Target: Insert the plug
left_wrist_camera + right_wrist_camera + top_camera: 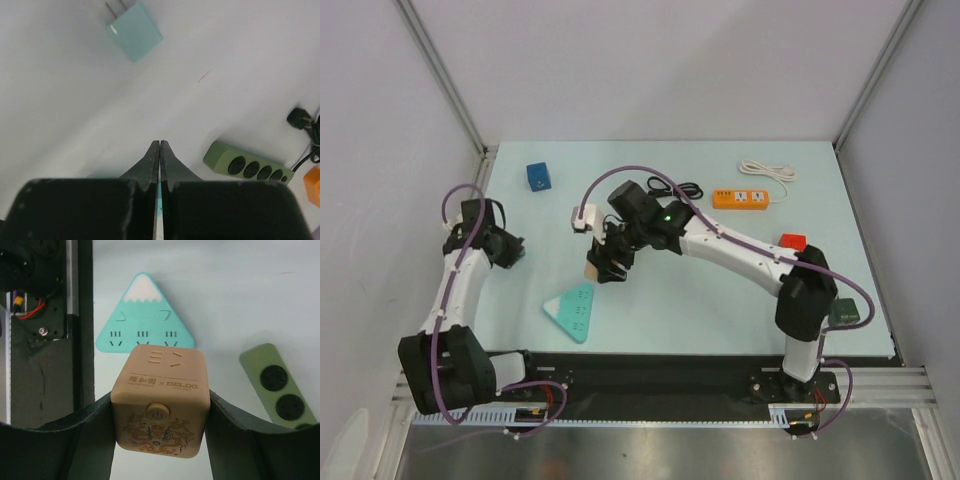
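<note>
- Plug, as far as I can judge, means the tan cube (pixel 160 390) with a power button on the face toward the camera. It is clamped between the two fingers of the right end effector (pixel 160 412) and looks lifted off the surface (pixel 720 290).
- Any prongs on the cube are not visible from either view, so I cannot say which face carries them.
- Likely target: the teal triangular power strip (pixel 145 315), which lies flat. In the right wrist view it sits straight above the cube, at upper centre of the frame.
- In the top view the strip (pixel 572 310) is just to the lower left of the cube (pixel 591 268); they are near but not touching.
- The triangle's broad base, with its row of three sockets, faces the cube. The white-capped tip points away from it.
- The cube looks tilted and not yet lined up with that row, so the move reads as an alignment and descent.
- The left end effector (pixel 159 160) is pressed together on nothing, off at the left of the top view, farther from the strip than the right arm is.
- A green strip (pixel 280 387) lies at lower right of the right wrist view, apart from the cube.
</note>
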Motion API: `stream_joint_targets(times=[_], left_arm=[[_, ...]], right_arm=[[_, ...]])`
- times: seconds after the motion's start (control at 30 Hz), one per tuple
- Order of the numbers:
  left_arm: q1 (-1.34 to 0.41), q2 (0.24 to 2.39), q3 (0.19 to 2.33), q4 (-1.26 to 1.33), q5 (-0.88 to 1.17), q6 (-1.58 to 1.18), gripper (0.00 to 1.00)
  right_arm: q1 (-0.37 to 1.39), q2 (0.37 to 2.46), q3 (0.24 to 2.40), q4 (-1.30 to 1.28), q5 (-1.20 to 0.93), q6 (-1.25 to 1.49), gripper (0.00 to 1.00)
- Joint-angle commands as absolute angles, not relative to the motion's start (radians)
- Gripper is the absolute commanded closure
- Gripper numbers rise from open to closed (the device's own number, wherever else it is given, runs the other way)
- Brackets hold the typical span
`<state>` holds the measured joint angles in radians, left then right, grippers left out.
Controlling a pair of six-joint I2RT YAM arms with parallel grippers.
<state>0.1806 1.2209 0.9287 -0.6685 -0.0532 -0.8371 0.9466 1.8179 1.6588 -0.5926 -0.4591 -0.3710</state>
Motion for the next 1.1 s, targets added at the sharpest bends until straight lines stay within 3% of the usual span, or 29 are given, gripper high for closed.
stream_joint_targets(times=[0.0,0.2,0.47,1.07], left_arm=[[0.187,1.175,0.841,-0.677,0.095,-0.839,1.00],[0.199,1.127,0.710,-0.680,0.097,-0.828,1.00],[0.199,1.054,0.603,-0.664,0.049,-0.833,1.00],[0.212,1.085,0.583,-0.644,0.038,-0.808,1.00]], right_arm=[[0.957,1.886,1.778,-0.683,-0.583,-0.482,1.00],[0.994,2.002,1.831,-0.722,-0.621,-0.581,1.00],[1.042,2.163,2.009,-0.819,-0.486,-0.592,1.00],[1.060,2.220,2.003,-0.752,-0.350,-0.456,1.00]])
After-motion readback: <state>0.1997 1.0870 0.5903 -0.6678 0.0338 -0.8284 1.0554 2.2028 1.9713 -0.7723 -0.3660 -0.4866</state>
